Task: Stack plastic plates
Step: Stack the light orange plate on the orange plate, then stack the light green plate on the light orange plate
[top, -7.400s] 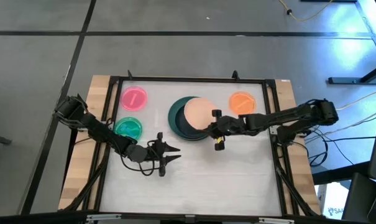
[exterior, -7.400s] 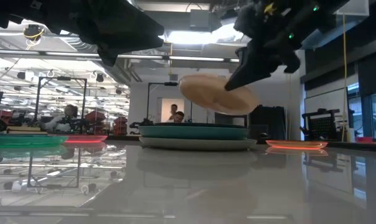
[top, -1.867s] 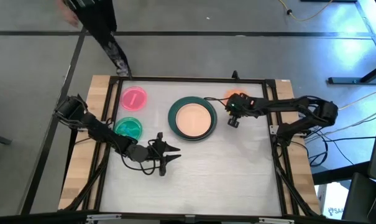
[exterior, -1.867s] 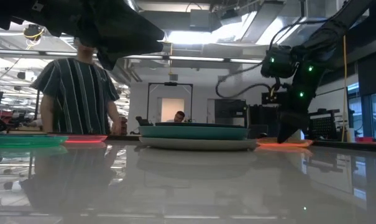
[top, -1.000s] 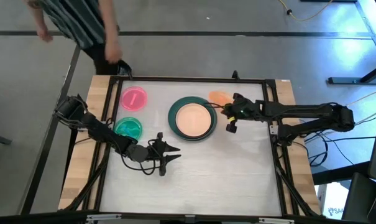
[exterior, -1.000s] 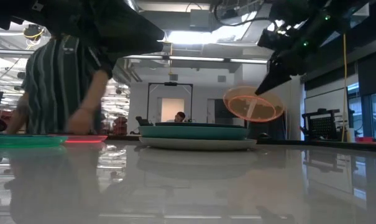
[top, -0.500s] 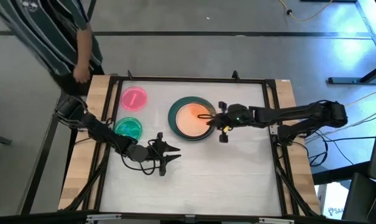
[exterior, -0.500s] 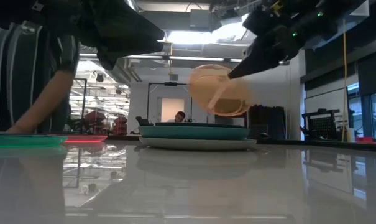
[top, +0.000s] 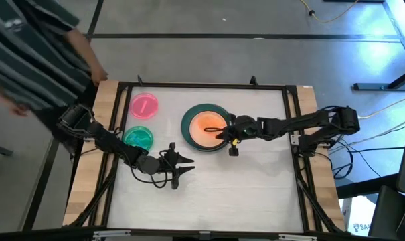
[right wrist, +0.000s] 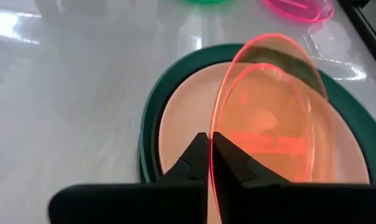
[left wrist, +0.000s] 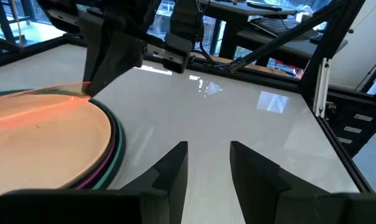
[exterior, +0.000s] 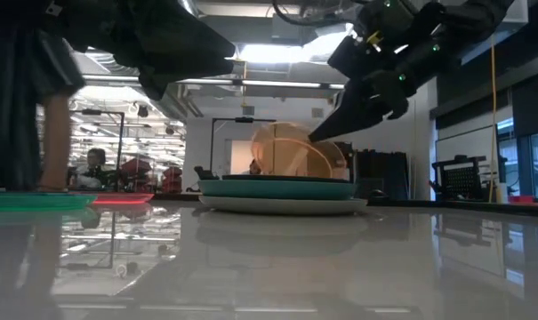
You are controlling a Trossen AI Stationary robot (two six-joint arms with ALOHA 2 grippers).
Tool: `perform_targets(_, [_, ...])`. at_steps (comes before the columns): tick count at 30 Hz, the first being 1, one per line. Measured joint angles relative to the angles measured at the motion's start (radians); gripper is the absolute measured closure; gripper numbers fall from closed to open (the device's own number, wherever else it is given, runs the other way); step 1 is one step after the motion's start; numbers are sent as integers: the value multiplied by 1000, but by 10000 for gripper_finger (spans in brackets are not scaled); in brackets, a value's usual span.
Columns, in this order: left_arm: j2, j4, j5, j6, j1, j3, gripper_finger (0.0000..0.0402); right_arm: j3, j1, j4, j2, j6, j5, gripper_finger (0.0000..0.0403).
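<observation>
A translucent orange plate [top: 211, 126] hangs tilted over the stack at the table's middle. The stack has a peach plate [right wrist: 175, 134] on top, inside a dark teal plate [top: 187, 121], with a grey plate [exterior: 286, 206] at the bottom. My right gripper [right wrist: 210, 152] is shut on the orange plate and reaches in from the table's right. My left gripper [left wrist: 207, 163] is open and empty, near and left of the stack. A pink plate [top: 144, 106] and a green plate [top: 138, 138] lie flat at the table's left. My right gripper pinches the orange plate's rim [right wrist: 217, 127] between its two fingers, one on each face, on the side toward the table's right. The fingers slant down from the right. The plate is tilted: its held side is raised and its opposite edge [exterior: 267, 171] is low over the peach plate. I cannot tell whether that edge touches.
A person in a striped shirt [top: 28, 53] stands at the table's far left corner, one hand near the frame. A black frame [top: 202, 86] borders the table. The white tabletop [top: 242, 187] toward the near edge holds nothing but my left gripper.
My right gripper has carried the orange plate toward the table's left and down, from beside the stack to over it. The plate stays tilted and has come low over the peach plate. The person has moved along the table's far left corner.
</observation>
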Motion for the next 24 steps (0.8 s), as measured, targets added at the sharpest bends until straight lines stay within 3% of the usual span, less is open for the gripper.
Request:
perform_targets(14, [0,-13,0,1,0,0,289,0,6,28,42,28,14,273])
perform_targets(24, [-22,-97,0,-6,-11,1,289,-70,155,-50,-91,29,-22,266])
